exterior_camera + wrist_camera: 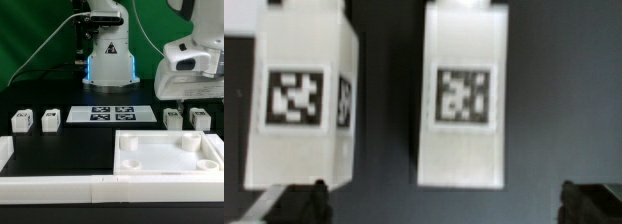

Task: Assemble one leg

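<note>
The gripper (441, 206) hangs spread wide over the table (70, 145), gripping nothing. In the wrist view its dark fingertips (295, 205) show well apart. One leg (464, 100) lies almost on the line between them, tag face up and long sides running along the finger gap. A second leg (304, 100) lies just beside it, parallel and not touching, nearer to one fingertip than to the centre.

In the exterior view this pair sits directly under the gripper, which hovers clear above both. The white panel (165, 155) with round corner sockets lies beyond the pair, towards the camera. The marker board (110, 113) lies off to the gripper's side, towards the exterior view's left, and two further legs (35, 121) stand well apart beyond it.

I judge the step in hand to be the approach for the first pick: the leg is chosen and lined up but not yet grasped. The next move calls for a straight descent so that the fingers straddle this leg alone. The narrow gap to its neighbour is the tight spot, as one finger must pass down into it without nudging either post. Only then should the jaws close.
</note>
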